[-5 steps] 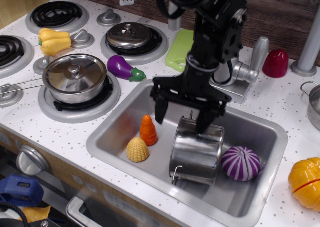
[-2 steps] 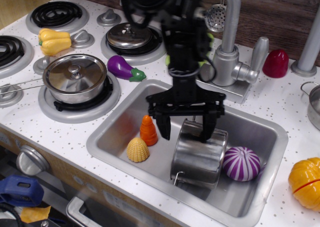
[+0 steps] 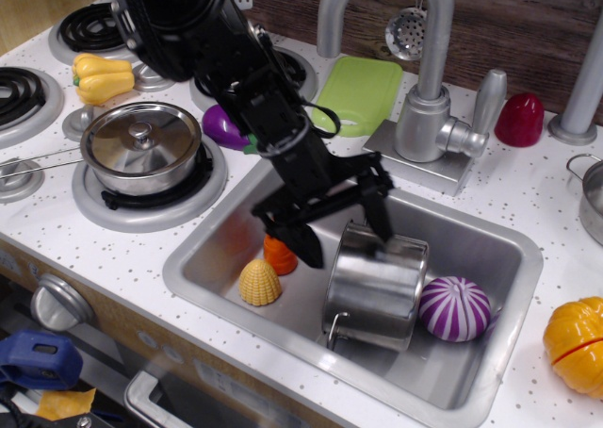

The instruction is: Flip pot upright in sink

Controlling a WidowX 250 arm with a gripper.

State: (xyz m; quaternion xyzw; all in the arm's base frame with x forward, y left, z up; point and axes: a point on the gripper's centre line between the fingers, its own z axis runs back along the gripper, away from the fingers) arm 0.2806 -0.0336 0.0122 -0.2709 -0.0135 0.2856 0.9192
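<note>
The shiny steel pot lies tilted in the sink, its upper end toward the back and a wire handle at its lower front. It rests beside a purple-and-white striped vegetable. My black gripper reaches in from the upper left and is open. One finger hangs left of the pot, and the other is at the pot's upper edge. I cannot tell whether that finger touches the pot.
An orange carrot and a yellow corn sit in the sink's left part. A lidded pot is on the burner at left. The faucet stands behind the sink, and an orange-yellow vegetable is at right.
My arm has swung from above the sink to the left and the wrist has turned. The open gripper stays at the pot's upper end. The pot has barely shifted.
</note>
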